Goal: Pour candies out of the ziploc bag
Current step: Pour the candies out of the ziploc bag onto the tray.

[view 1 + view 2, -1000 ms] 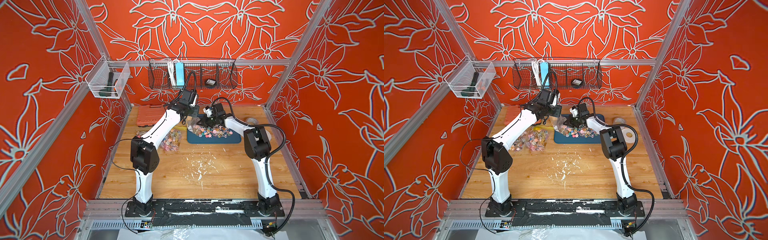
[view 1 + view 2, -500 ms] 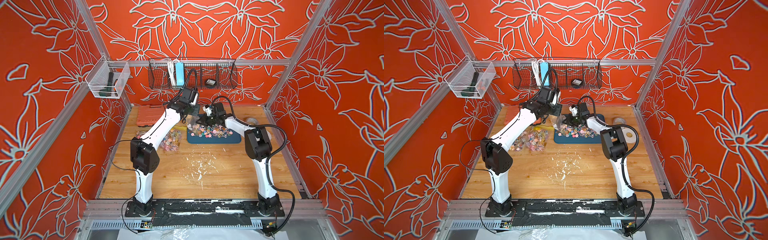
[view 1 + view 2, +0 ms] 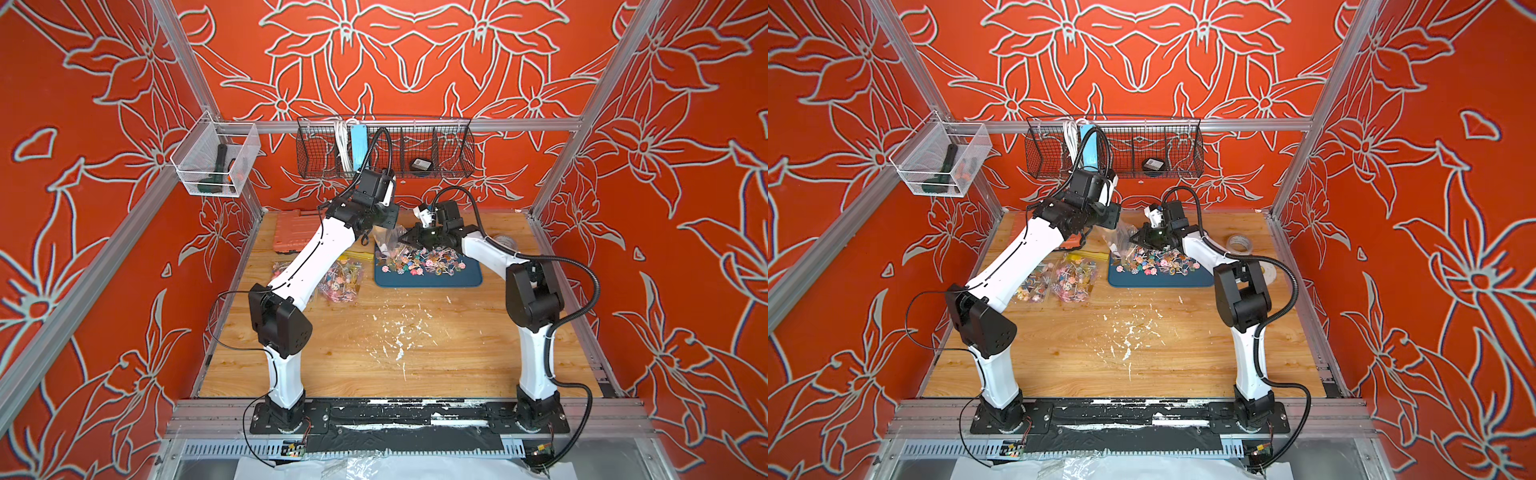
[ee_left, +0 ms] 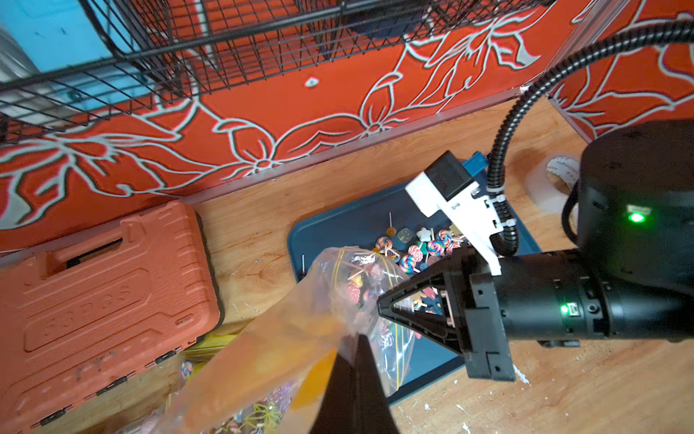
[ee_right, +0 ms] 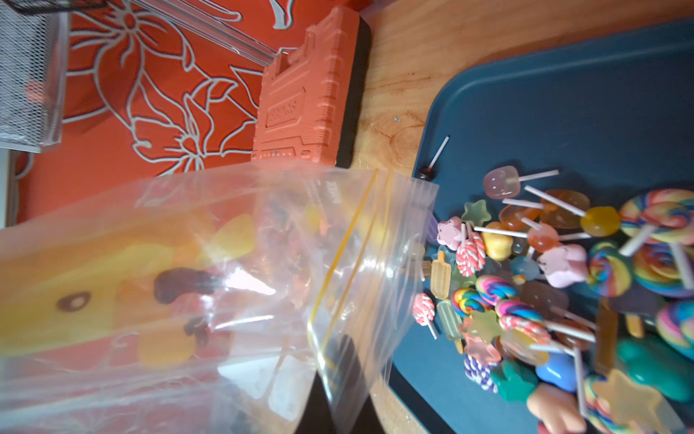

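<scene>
Right wrist view: left gripper [image 4: 357, 342] and right gripper [image 4: 380, 303] both clench the clear plastic ziploc bag [image 5: 225, 285], its mouth facing multicoloured lollipop candies [image 5: 525, 270] on the blue rectangular tray [image 5: 563, 97].

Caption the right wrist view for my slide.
Clear ziploc bag pinched by the right gripper, zip end pointing at a blue tray heaped with candies; orange tool case behind.

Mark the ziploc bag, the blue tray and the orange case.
ziploc bag [image 5: 233, 285]: right wrist view, on its clear side wall.
blue tray [image 5: 563, 105]: right wrist view, on its bare floor.
orange case [image 4: 105, 300]: left wrist view, on its lid.
</scene>
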`<state>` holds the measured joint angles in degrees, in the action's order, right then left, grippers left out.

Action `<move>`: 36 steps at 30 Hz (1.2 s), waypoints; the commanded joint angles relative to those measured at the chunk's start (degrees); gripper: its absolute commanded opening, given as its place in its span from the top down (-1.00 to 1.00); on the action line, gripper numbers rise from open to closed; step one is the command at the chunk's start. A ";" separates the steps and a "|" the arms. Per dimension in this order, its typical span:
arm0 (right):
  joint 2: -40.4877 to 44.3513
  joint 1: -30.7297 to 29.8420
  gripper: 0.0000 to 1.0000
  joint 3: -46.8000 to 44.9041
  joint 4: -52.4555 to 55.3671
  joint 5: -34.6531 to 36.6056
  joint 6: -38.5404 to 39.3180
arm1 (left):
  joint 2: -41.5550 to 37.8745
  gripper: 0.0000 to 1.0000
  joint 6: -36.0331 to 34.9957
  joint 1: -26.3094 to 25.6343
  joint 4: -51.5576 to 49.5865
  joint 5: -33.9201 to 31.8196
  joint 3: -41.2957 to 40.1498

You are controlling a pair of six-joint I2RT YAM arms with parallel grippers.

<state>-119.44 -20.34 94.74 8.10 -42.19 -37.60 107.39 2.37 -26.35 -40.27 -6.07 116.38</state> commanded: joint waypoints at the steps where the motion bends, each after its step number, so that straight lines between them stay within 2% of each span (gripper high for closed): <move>1: 3.15 1.33 1.00 -3.76 5.25 4.21 1.77 | -5.76 1.00 -0.27 -0.02 4.29 -2.11 1.01; 7: 11.79 1.71 1.00 -7.92 10.81 7.05 5.90 | -11.10 1.00 1.94 -0.36 5.93 -1.49 -7.81; 13: 22.05 1.79 1.00 -12.64 20.46 14.93 10.94 | -18.96 1.00 5.16 -3.61 9.50 -1.49 -23.09; 17: 29.00 1.79 1.00 -16.36 26.28 19.52 13.28 | -23.83 1.00 8.59 -6.97 11.97 -1.57 -32.67; 23: 38.83 1.79 1.00 -24.67 35.06 30.59 15.03 | -27.86 1.00 14.25 -15.77 17.50 -0.37 -44.22; 30: 46.02 2.04 1.00 -32.40 42.97 45.77 13.81 | -23.06 1.00 21.32 -26.17 25.60 0.59 -51.74; 36: 47.71 4.59 1.00 -36.77 45.48 55.75 12.49 | -11.63 1.00 25.63 -34.82 31.48 0.65 -49.00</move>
<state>-72.71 -17.72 59.51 50.15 1.83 -24.43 92.01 24.62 -58.65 -11.35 -5.10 65.80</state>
